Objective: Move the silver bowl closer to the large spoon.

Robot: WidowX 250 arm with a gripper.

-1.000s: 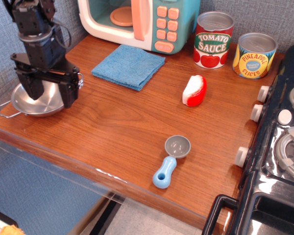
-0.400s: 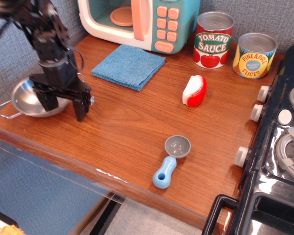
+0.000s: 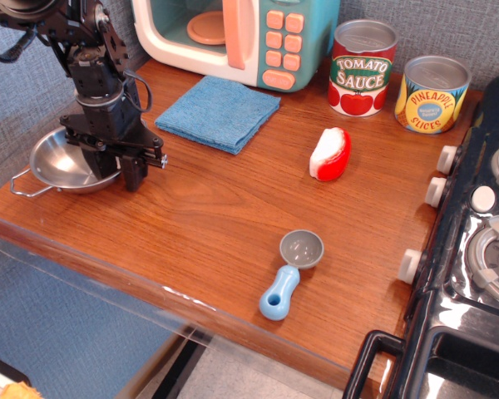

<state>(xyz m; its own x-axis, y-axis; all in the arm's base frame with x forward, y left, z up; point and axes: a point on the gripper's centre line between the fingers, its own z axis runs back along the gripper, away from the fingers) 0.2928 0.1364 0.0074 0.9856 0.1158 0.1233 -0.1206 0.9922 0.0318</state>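
The silver bowl (image 3: 56,163) sits at the far left of the wooden counter, a wire loop handle (image 3: 21,186) pointing to the front left. My gripper (image 3: 115,171) comes down over the bowl's right rim. One finger is inside the bowl and the other finger (image 3: 134,174) is outside it, and the two are closed on the rim. The large spoon (image 3: 289,273), with a light blue handle and a grey scoop head, lies near the front edge at centre, far to the right of the bowl.
A blue cloth (image 3: 218,112) lies behind the gripper, in front of a toy microwave (image 3: 233,37). A red-and-white oval object (image 3: 329,154) lies at centre right. Two cans (image 3: 362,66) stand at the back right. A toy stove (image 3: 482,249) borders the right edge.
The gripper has shifted right across the bowl and narrowed onto its right rim. The bowl has slid a little to the right and back.
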